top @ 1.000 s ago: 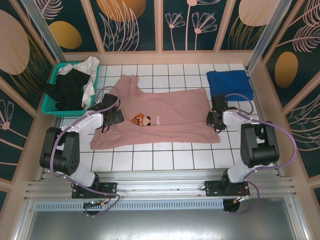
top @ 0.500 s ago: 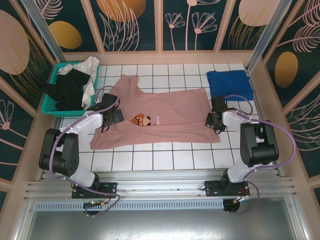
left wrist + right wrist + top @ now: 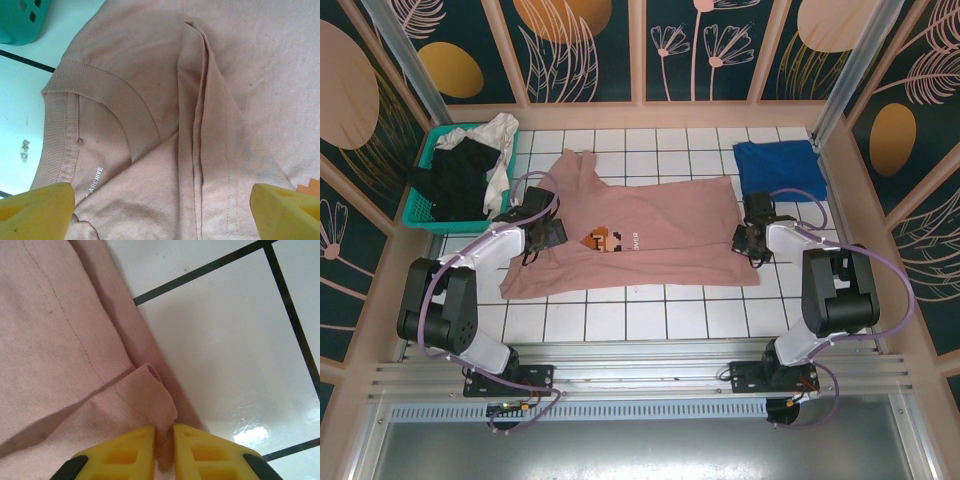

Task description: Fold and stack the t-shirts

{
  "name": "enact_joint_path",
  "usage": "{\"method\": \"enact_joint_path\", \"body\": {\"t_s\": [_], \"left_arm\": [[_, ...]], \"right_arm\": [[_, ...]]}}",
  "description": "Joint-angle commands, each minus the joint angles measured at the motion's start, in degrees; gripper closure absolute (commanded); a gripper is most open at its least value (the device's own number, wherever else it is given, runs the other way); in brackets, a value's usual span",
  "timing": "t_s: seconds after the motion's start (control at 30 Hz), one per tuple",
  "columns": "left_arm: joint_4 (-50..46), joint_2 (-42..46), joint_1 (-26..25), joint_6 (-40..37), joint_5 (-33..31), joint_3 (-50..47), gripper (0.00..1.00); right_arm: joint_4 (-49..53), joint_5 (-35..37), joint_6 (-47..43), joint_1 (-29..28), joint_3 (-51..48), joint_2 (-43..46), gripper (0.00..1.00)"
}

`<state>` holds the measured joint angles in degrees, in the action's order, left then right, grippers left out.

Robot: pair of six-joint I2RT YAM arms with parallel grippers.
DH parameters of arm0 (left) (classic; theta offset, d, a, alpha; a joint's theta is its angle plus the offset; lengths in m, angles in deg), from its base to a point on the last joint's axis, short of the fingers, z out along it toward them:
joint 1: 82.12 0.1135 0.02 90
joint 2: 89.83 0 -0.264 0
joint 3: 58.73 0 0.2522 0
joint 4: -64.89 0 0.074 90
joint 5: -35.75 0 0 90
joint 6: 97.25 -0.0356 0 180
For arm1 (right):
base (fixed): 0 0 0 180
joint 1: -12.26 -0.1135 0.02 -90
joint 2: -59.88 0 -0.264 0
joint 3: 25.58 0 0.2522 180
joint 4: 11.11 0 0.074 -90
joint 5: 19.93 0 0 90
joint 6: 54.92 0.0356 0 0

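- While the top view shows almost no movement over the last second, the teal basket (image 3: 438, 218) at far left still holds the black t-shirt (image 3: 460, 180) and the white t-shirt (image 3: 502, 130), both unfolded.
- The left gripper (image 3: 545, 235) stays where it was, low over the collar (image 3: 100, 95) of the pink t-shirt (image 3: 650, 235). Its jaws stand wide with nothing between them.
- The pink t-shirt lies partly folded on the table (image 3: 650, 310) between the two arms, print up. Its outline is unchanged.
- The right gripper (image 3: 752, 240) sits at the shirt's hem edge, jaws narrow and pinching a small fold of hem (image 3: 150, 385). Its jaws have closed very slightly, the one shift I can make out.
- The blue t-shirt (image 3: 778, 165) rests folded at the far right corner, apart from the pink one.
- By my reading, the fold is only partly done: the right side has its hold, while the left has yet to close on the neck end.
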<state>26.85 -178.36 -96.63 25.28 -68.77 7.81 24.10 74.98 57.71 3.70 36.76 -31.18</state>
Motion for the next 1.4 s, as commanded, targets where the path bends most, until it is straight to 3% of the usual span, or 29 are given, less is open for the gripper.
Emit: {"method": "enact_joint_path", "body": {"t_s": [0.0, 0.17, 0.33, 0.4, 0.57, 0.63, 0.77, 0.9, 1.07, 1.2, 1.37], "left_arm": [[-1.2, 1.4, 0.4, -1.1, -1.5, -0.9, 0.10], [-1.3, 1.3, 0.5, -1.1, -1.7, -0.9, 0.10], [-1.2, 1.8, 0.5, -1.0, -1.5, -1.0, 0.10], [-1.2, 2.1, 0.5, -0.9, -1.4, -1.2, 0.10], [0.2, 2.1, 0.5, -1.7, -0.4, -1.3, 0.27], [0.6, 1.2, 0.5, -2.2, 0.0, -0.5, 0.39], [0.9, -0.6, 0.5, -2.5, 0.5, 1.4, 0.37], [1.3, 0.1, 0.5, -2.3, 2.4, 1.7, 0.32], [4.2, 0.3, -0.6, -0.8, 12.4, -1.2, 0.42], [7.2, 1.3, -1.9, 2.6, 16.4, -5.4, 0.52], [11.6, -1.3, -5.3, 5.9, 20.4, -8.1, 0.55]], "right_arm": [[1.4, 1.2, -0.4, 0.4, 0.5, -0.5, 0.79], [1.1, 0.9, -0.6, 0.4, 0.5, -0.9, 0.84], [2.1, 1.3, -0.5, 0.4, 1.0, -0.9, 0.82], [3.1, 1.9, -0.5, 0.4, 1.4, -0.1, 0.89], [5.0, 3.4, -0.1, 0.4, 2.0, 3.4, 0.92], [3.4, 2.6, -0.3, 0.5, 2.1, 3.2, 0.91], [3.2, 3.0, -0.4, 0.6, 3.9, -2.8, 0.88], [4.5, 4.6, 0.5, 0.3, 3.9, -2.9, 0.72], [4.6, 5.3, 0.9, 0.3, 3.8, 3.5, 0.61], [3.6, 3.6, 0.7, 0.4, 4.0, 4.8, 0.60], [1.4, 1.3, 0.5, 0.4, 3.2, 3.8, 0.60]]}}
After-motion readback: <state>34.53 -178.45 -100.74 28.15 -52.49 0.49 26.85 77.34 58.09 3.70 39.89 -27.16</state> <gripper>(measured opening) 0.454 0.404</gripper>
